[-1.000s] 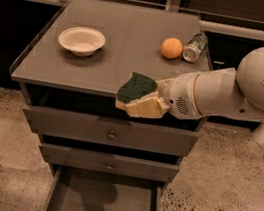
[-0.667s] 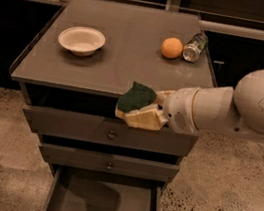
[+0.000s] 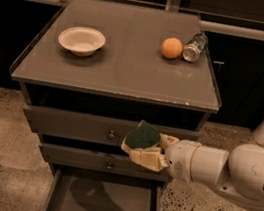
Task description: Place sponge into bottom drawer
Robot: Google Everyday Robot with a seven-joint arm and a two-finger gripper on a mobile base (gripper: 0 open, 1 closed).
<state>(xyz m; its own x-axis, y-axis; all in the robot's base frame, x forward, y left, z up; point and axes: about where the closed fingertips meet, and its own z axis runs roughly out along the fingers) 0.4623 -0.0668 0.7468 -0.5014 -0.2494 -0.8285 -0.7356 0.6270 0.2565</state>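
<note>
The wavy green-and-yellow sponge (image 3: 143, 135) is clamped in the cream gripper (image 3: 140, 148) below the front edge of the worktop (image 3: 127, 74), over the open grey bottom drawer (image 3: 140, 206).

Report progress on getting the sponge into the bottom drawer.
Done: the bottom drawer stands pulled open with its floor showing, and the sponge is off the cabinet top. In hand: the end effector grips the sponge in front of the knobbed drawers, above the open drawer. Left: lower it into the drawer and release; nothing lies inside yet.
</note>
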